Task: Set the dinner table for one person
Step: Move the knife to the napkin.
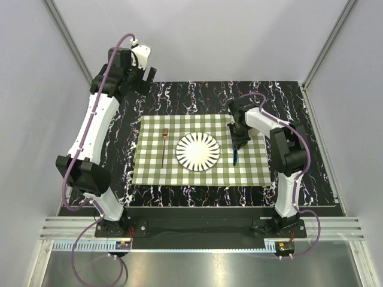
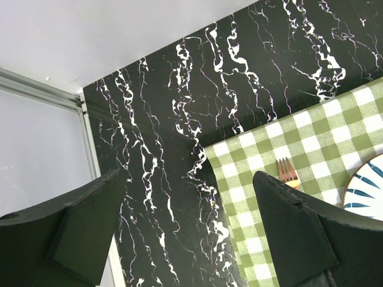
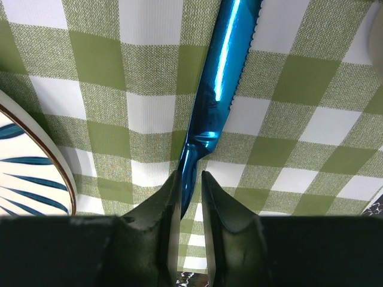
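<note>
The dinner table (image 1: 197, 95) is black with white veins and carries a green-and-white checked cloth (image 1: 251, 170). On the cloth lie a copper fork (image 1: 164, 146), a white plate with dark rays (image 1: 198, 151) and a blue knife (image 1: 235, 157) to the plate's right. My right gripper (image 1: 239, 142) is low over the knife's far end. In the right wrist view the knife (image 3: 221, 78) lies flat, and its handle end sits between the narrowly parted jaws (image 3: 190, 176), against one finger with a gap to the other. My left gripper (image 1: 148, 73) is open and empty, high over the table's far left.
In the left wrist view the left gripper (image 2: 190, 176) hangs over bare tabletop (image 2: 161, 149). The cloth's corner (image 2: 239, 179), the fork's tines (image 2: 288, 172) and the plate's rim (image 2: 366, 191) lie to its right. White enclosure walls and a frame post (image 2: 90, 149) border the table.
</note>
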You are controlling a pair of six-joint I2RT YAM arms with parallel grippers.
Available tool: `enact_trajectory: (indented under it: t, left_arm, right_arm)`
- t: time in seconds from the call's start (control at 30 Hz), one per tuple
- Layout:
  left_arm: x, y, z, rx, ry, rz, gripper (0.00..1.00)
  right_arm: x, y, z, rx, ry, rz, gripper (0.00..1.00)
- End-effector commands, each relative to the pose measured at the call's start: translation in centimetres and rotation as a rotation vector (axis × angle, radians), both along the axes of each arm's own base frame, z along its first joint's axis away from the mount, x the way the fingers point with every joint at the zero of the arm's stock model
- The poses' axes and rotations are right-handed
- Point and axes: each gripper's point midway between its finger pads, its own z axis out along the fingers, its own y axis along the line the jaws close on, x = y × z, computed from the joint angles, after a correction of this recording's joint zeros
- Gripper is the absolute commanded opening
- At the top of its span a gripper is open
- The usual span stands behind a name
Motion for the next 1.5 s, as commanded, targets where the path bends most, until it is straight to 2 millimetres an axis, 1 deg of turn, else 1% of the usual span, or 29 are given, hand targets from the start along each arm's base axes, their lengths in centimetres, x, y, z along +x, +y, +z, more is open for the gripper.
enact_trajectory:
  t: [0.0,0.3,0.37,0.47,0.6,0.63,0.73,0.9,1.0,1.07,1.13,1.47]
  left_arm:
    - [1.0,-0.5,3.1,-0.026,-0.097,-0.005,0.94]
    - [0.9,-0.3,3.3,-0.016,-0.100,-0.006,0.94]
    - [0.9,-0.3,3.3,-0.015,-0.102,-0.007,0.94]
    - [0.9,-0.3,3.4,-0.013,-0.104,-0.008,0.94]
    - [0.9,-0.2,3.6,-0.004,-0.109,-0.008,0.94]
    - [0.9,-0.2,3.8,-0.003,-0.114,-0.008,0.94]
    - [0.9,-0.2,3.9,-0.002,-0.116,-0.008,0.94]
    - [0.9,-0.2,3.9,0.000,-0.118,-0.011,0.94]
    - [1.0,-0.2,3.9,-0.002,-0.117,-0.012,0.94]
    - [1.0,-0.4,4.0,-0.006,-0.118,-0.014,0.94]
    - [1.0,-0.4,4.0,-0.006,-0.120,-0.016,0.94]
    - [1.1,-0.4,4.0,-0.009,-0.118,-0.010,0.94]
  right_arm:
    - [0.8,0.2,1.1,0.022,-0.046,-0.016,0.25]
    - [1.4,0.7,0.5,0.037,-0.050,-0.029,0.25]
    - [1.4,1.3,0.5,0.068,-0.047,-0.024,0.25]
    - [1.6,1.7,0.4,0.078,-0.044,-0.020,0.25]
    - [1.6,1.6,0.2,0.079,-0.040,-0.022,0.24]
    - [1.5,1.6,0.1,0.080,-0.039,-0.027,0.25]
    - [1.5,1.4,0.4,0.070,-0.051,-0.027,0.25]
    - [0.9,1.0,0.5,0.056,-0.048,-0.020,0.27]
    - [0.8,0.8,0.4,0.048,-0.048,-0.019,0.27]
    - [0.9,0.8,0.5,0.047,-0.050,-0.019,0.30]
    - [1.0,0.8,0.7,0.048,-0.057,-0.016,0.38]
    - [0.5,0.6,0.2,0.040,-0.043,-0.017,0.37]
